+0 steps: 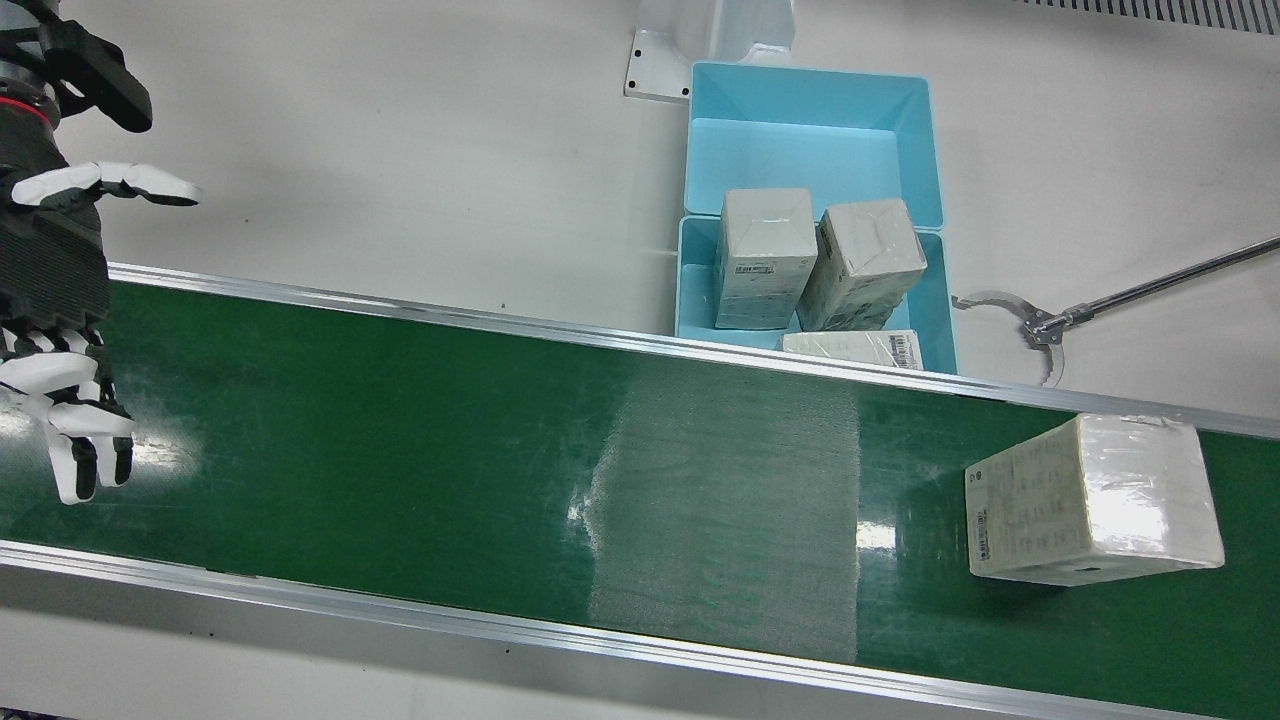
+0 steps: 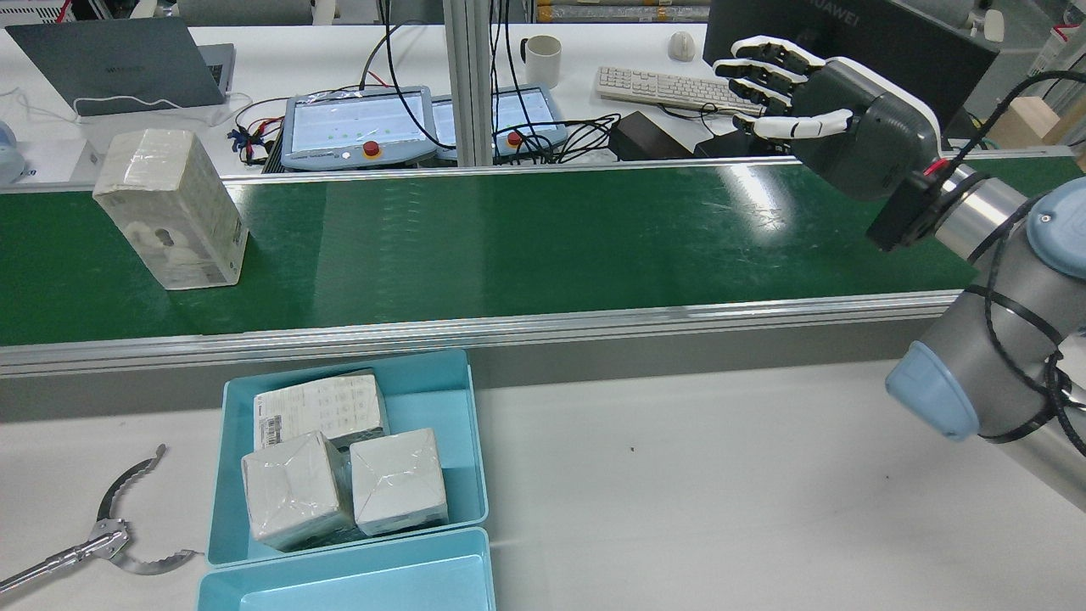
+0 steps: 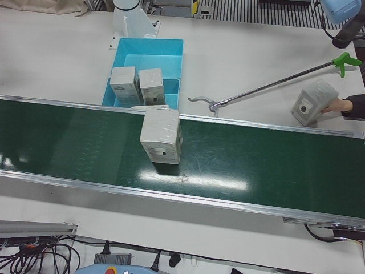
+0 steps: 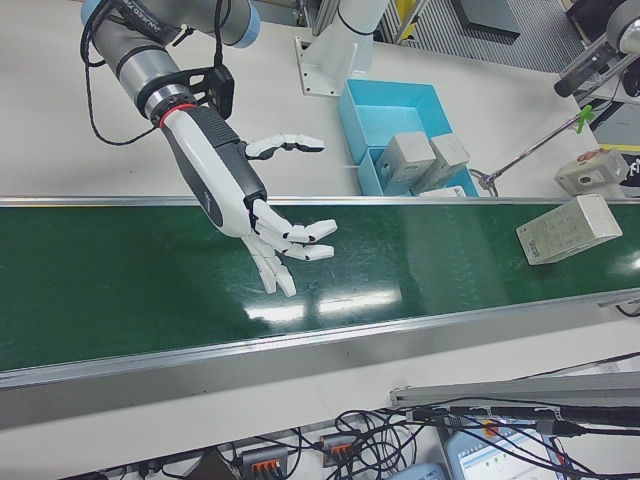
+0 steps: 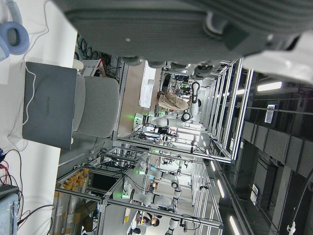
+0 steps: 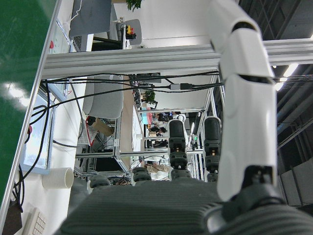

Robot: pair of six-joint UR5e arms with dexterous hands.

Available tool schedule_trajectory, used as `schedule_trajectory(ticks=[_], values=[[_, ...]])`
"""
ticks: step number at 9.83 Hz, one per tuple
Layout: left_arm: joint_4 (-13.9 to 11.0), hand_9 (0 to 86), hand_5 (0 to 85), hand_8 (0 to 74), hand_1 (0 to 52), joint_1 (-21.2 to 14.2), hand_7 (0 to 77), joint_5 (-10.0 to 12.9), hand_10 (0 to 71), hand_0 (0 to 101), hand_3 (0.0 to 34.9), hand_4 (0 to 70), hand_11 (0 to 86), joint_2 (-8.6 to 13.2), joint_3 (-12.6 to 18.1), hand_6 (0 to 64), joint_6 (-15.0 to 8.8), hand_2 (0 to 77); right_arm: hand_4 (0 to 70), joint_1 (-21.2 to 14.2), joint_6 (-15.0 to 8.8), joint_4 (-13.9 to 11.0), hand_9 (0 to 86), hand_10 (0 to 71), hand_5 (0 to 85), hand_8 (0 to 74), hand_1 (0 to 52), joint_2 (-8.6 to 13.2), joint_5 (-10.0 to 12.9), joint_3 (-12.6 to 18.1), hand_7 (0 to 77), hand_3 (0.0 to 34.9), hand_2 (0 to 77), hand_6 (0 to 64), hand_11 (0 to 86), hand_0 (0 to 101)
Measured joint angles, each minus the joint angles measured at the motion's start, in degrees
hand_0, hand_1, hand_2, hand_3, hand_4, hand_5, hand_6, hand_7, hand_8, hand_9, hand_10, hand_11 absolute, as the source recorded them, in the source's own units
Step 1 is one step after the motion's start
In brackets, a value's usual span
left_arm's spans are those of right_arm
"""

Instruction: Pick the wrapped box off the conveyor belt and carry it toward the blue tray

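- Nothing is picked yet: I am holding the right hand (image 4: 285, 240) over the green conveyor belt (image 1: 400, 450) with fingers spread and nothing in it.
- The wrapped box (image 1: 1095, 497) is sitting on the belt at the far end from that hand, well apart from it; in the rear view it (image 2: 170, 208) is standing near the belt's left end while the hand (image 2: 814, 106) is hanging at the right.
- All of the job is remaining, as I judge it: reach, grasp, lift, carry.
- The blue tray (image 1: 700, 290) is lying just beside the belt's rail on the robot's side, already holding three wrapped boxes; a second, bare tray is touching it behind.
- The left hand: its own camera is showing only part of its underside, so I cannot tell whether it is open, but it is idle, with nothing in it.
- The box is looking pale, blocky, tight in glossy clear film, with a printed label on one face; it is resting square to the belt's run. I am expecting slippery film.
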Motion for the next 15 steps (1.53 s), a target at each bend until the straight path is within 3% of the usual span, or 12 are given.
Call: schedule_trajectory(ticks=[1, 4, 7, 10, 11, 12, 13, 14, 15], values=[[0.0, 0.0, 1.1, 0.0, 0.0, 0.0, 0.0, 0.0, 0.5, 0, 0.0, 0.0, 0.0, 0.0, 0.0, 0.0, 0.0, 0.5, 9.3, 0.04, 0.04, -0.01, 4.9, 0.0, 34.4, 0.0, 20.7, -0.11, -0.04, 0.03, 24.5, 20.7, 23.5, 3.3, 1.1, 50], [0.0, 0.0, 1.1, 0.0, 0.0, 0.0, 0.5, 0.0, 0.0, 0, 0.0, 0.0, 0.0, 0.0, 0.0, 0.0, 0.0, 1.1, 8.7, -0.21, 0.02, -0.02, 6.0, 0.0, 34.9, 0.0, 21.8, -0.21, -0.01, -0.4, 25.6, 20.6, 27.3, 3.3, 1.1, 52], [0.0, 0.0, 1.1, 0.0, 0.0, 0.0, 0.0, 0.0, 0.5, 0, 0.0, 0.0, 0.0, 0.0, 0.0, 0.0, 0.0, 0.5, 8.7, -0.48, -0.22, 0.32, 6.0, 0.0, 34.9, 0.0, 19.6, -0.18, 0.16, -0.89, 25.6, 21.7, 24.0, 3.3, 1.1, 50], [0.0, 0.0, 1.1, 0.0, 0.0, 0.0, 0.0, 0.0, 0.0, 0, 0.0, 0.0, 0.0, 0.0, 0.0, 0.0, 0.0, 0.5, 7.6, -1.37, -0.67, 0.97, 6.0, 0.0, 34.9, 0.0, 18.5, 0.74, 0.37, -2.45, 25.6, 20.9, 26.2, 3.3, 1.1, 49], [0.0, 0.0, 1.1, 0.0, 0.0, 0.0, 0.0, 0.0, 0.5, 0, 0.0, 0.0, 0.0, 0.0, 0.0, 0.0, 0.0, 0.5, 7.1, -1.68, -0.76, 1.02, 4.9, 0.0, 30.5, 0.0, 8.7, 1.23, 0.4, -2.81, 24.5, 22.8, 4.4, 0.0, 1.1, 46], [0.0, 0.0, 1.1, 0.0, 0.0, 0.0, 0.0, 0.0, 0.5, 0, 0.0, 0.0, 0.0, 0.0, 0.0, 0.0, 0.0, 1.1, 7.1, -1.91, -0.85, 1.02, 4.9, 0.0, 30.5, 0.0, 8.7, 1.55, 0.42, -3.03, 24.5, 22.8, 4.4, 0.0, 1.1, 46], [0.0, 0.0, 1.1, 0.0, 0.0, 0.0, 0.0, 0.0, 0.5, 0, 0.0, 0.0, 0.0, 0.0, 0.0, 0.0, 0.0, 1.1, 7.1, -2.04, -0.94, 0.99, 4.4, 0.0, 30.5, 0.0, 9.8, 1.72, 0.43, -3.18, 20.7, 22.5, 9.8, 1.6, 1.1, 46], [0.0, 0.0, 1.1, 0.0, 0.0, 0.0, 0.0, 0.0, 0.5, 0, 0.0, 0.0, 0.0, 0.0, 0.0, 0.0, 0.0, 1.1, 8.2, -2.09, -0.93, 1.03, 4.4, 0.0, 31.6, 0.0, 13.6, 1.76, 0.44, -3.44, 24.5, 23.9, 12.0, 3.3, 1.6, 46], [0.0, 0.0, 1.1, 0.0, 0.0, 0.0, 0.0, 0.0, 0.5, 0, 0.0, 0.0, 0.0, 0.0, 0.0, 0.0, 0.0, 0.5, 10.4, -2.1, -0.88, 1.13, 6.0, 0.0, 33.3, 0.0, 14.7, 1.8, 0.47, -3.68, 25.6, 23.0, 18.0, 3.3, 1.1, 47]])
